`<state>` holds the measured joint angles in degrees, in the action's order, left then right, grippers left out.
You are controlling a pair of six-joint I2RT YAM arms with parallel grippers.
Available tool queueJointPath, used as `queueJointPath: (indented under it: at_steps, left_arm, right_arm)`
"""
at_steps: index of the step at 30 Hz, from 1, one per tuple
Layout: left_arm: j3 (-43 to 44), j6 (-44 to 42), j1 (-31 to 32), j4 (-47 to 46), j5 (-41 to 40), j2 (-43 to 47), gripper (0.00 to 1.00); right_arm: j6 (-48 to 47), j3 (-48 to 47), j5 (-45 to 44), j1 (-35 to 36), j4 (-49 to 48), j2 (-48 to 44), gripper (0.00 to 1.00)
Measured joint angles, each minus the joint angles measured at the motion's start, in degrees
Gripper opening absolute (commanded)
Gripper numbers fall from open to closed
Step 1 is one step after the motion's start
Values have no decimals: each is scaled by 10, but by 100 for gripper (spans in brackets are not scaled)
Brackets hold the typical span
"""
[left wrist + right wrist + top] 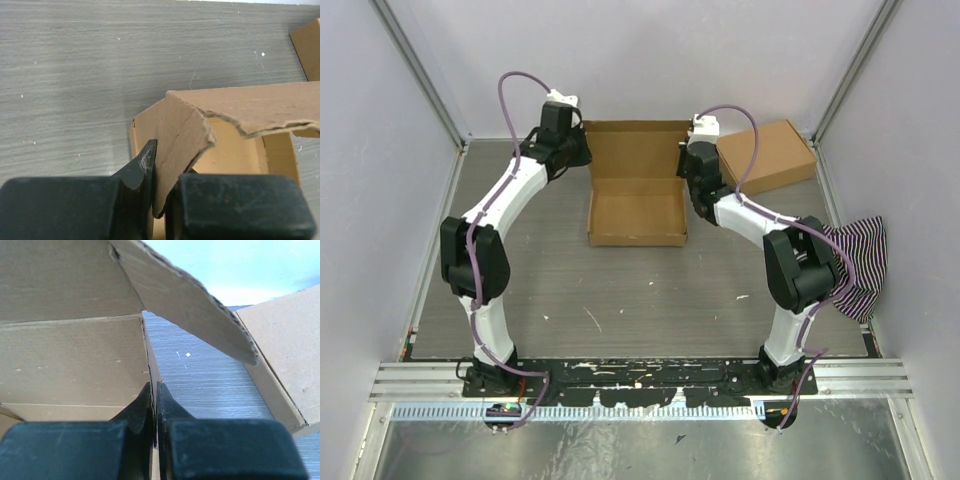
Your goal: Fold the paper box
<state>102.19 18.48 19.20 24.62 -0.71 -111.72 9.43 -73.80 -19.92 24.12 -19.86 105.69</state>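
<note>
the paper box (636,195) sits on the bench (620,290) toward the far side, midway between the two arms, its lid panel behind its tray. the left end effector (582,148) is at the box's far left corner, the right end effector (686,165) at its right wall. a carton (767,155) lies behind and to the right of the box. a cloth (860,265) lies at the bench's right edge.
</note>
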Motion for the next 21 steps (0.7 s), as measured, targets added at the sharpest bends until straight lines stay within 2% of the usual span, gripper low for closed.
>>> queueJointPath:
  at_steps: [6,11,21]
  left_arm:
    - [-74,14,3,-17,1,58,15]
    - [-99,27,6,-25,0,76,14]
    - [-172,26,20,-46,-18,129,9]
  right_arm:
    - [9,50,0,16,-15,-39,8]
    - [21,64,-2,22,5,-60,8]
    - [61,113,-6,39,54,-123,17]
